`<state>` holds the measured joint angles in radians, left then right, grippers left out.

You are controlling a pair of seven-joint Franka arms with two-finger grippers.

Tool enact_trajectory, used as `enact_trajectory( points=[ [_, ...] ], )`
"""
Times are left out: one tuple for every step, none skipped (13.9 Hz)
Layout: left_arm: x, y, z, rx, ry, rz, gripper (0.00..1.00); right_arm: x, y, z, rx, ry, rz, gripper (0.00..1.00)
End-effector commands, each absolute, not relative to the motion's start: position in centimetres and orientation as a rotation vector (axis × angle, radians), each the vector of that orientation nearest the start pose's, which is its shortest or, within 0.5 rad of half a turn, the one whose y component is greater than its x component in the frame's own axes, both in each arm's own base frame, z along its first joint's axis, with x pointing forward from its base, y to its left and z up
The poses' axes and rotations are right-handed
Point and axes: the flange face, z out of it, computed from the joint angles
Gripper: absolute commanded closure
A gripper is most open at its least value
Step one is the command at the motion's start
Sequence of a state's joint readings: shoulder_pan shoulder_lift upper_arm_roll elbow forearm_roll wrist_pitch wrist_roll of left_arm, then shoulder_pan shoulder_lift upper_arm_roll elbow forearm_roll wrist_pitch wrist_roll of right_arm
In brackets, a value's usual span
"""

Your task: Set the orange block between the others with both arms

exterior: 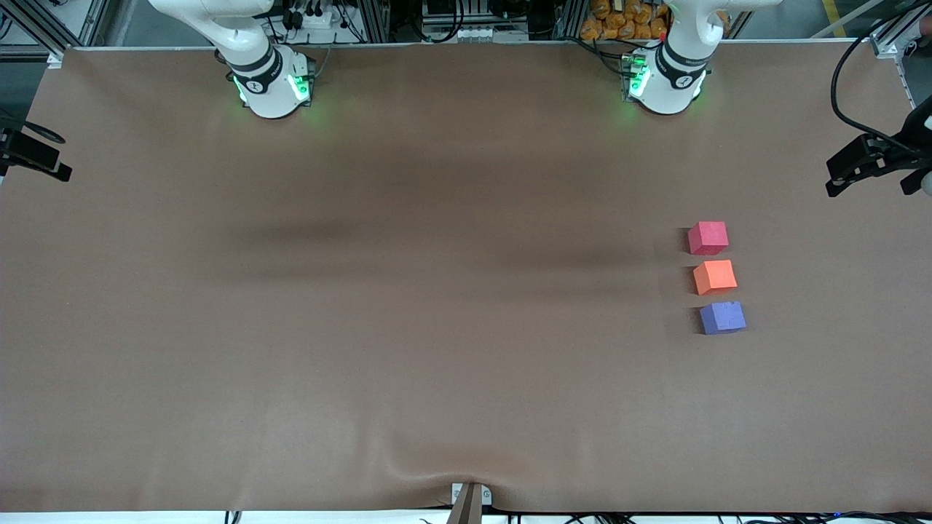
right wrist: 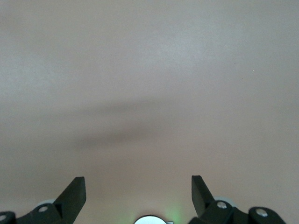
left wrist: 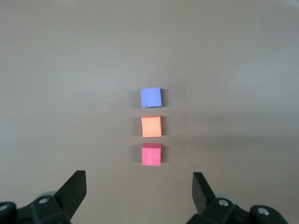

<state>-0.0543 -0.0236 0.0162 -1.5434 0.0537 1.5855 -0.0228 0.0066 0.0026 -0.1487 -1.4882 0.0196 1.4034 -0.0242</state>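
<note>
Three small cubes lie in a row toward the left arm's end of the table. The orange block (exterior: 714, 276) (left wrist: 151, 126) sits between the pinkish-red block (exterior: 708, 238) (left wrist: 151, 155) and the purple-blue block (exterior: 721, 317) (left wrist: 151, 97), which lies nearest the front camera. Small gaps separate them. High over the table, my left gripper (left wrist: 139, 186) is open and empty, looking down on the row. My right gripper (right wrist: 138, 186) is open and empty too, over bare table near its own base (right wrist: 150, 219). Both hands show in the front view.
The brown table cover (exterior: 408, 327) is wrinkled near its front edge. The arms' bases (exterior: 273, 87) (exterior: 666, 80) stand along the edge farthest from the front camera. My black grippers (exterior: 870, 164) (exterior: 33, 153) jut in at both ends of the table.
</note>
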Motion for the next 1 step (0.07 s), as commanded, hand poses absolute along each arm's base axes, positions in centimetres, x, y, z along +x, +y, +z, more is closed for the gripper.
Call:
enact_trajectory(
  points=[
    [54.63,-1.7,64.84,-3.122,0.035,-0.058,0.0,52.93,-7.59,65.22,-3.117,0.17,0.13,0.0]
  ],
)
